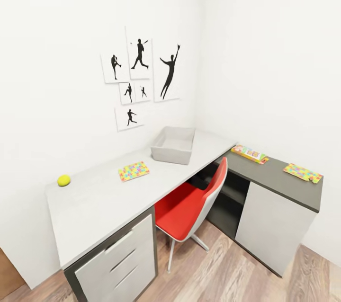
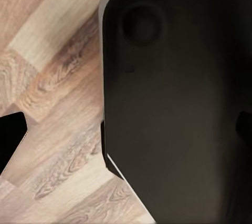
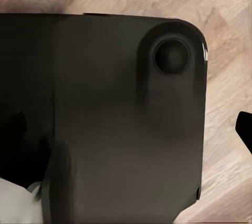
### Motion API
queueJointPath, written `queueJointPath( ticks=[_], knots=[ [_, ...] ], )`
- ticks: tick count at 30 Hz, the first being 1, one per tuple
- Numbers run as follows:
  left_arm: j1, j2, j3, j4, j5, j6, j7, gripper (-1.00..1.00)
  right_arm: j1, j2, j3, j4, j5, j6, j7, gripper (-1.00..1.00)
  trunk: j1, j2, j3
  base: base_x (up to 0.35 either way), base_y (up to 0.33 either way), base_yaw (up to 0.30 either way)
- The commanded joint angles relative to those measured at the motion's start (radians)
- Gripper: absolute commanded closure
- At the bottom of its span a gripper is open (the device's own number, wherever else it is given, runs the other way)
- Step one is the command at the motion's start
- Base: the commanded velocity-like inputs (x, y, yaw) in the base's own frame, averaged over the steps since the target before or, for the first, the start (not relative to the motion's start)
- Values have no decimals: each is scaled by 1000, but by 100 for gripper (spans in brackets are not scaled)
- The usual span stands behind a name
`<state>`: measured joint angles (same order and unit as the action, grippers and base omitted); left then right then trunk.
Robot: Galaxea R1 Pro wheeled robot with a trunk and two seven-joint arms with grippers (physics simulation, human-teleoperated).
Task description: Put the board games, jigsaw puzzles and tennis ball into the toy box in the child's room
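Note:
The light grey toy box stands empty on the light part of the L-shaped table, near the corner wall. A jigsaw puzzle lies flat to its left, and the tennis ball rests at the table's far left by the wall. On the dark top lie a colourful board game and a second jigsaw puzzle. The bed is out of view. My left gripper and right gripper hang open over my dark base and the wood floor, holding nothing.
A red chair is tucked under the table's inner corner, in front of the toy box. White drawers sit under the left end, a white cabinet door under the dark top. Black sports prints hang on the wall. Plank floor lies before the table.

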<state>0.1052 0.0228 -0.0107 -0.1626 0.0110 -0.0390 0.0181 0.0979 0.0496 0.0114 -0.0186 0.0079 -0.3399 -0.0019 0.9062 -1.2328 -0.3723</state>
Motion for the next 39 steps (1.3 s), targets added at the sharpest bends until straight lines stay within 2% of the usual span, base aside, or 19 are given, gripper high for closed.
queueJointPath(
  ticks=[1, 14, 17, 23, 31, 39],
  knots=[
    [1, 1, -1, -2, 1, -1, 2, -100, 0, 0, 1, -1, 0, -1, 0, -100, -4, 7, 3, 0, 0, -240],
    [1, 12, -8, -1, 0, -7, 0, -100, 0, -2, 1, -1, -2, 1, 4, -100, -54, 98, 43, 0, 0, -272],
    [1, 25, -9, 0, 0, -10, 0, -100, 0, -3, 1, -1, -2, 1, 5, -100, -65, 119, 53, 0, 0, -280],
    [1, 36, -9, 1, 0, -12, -2, -100, 0, -3, 1, -1, -1, 2, 5, -100, -88, 161, 72, 0, 0, -281],
    [1, 38, -8, 0, -1, -12, -3, -100, -1, 0, 1, -1, 0, 2, 5, -100, -119, 217, 97, 0, 0, -275],
    [0, 44, -6, -6, -1, -11, -3, -100, -3, -1, 0, -1, 0, 1, 3, -100, -150, 273, 122, 0, 0, -91]
  ],
)
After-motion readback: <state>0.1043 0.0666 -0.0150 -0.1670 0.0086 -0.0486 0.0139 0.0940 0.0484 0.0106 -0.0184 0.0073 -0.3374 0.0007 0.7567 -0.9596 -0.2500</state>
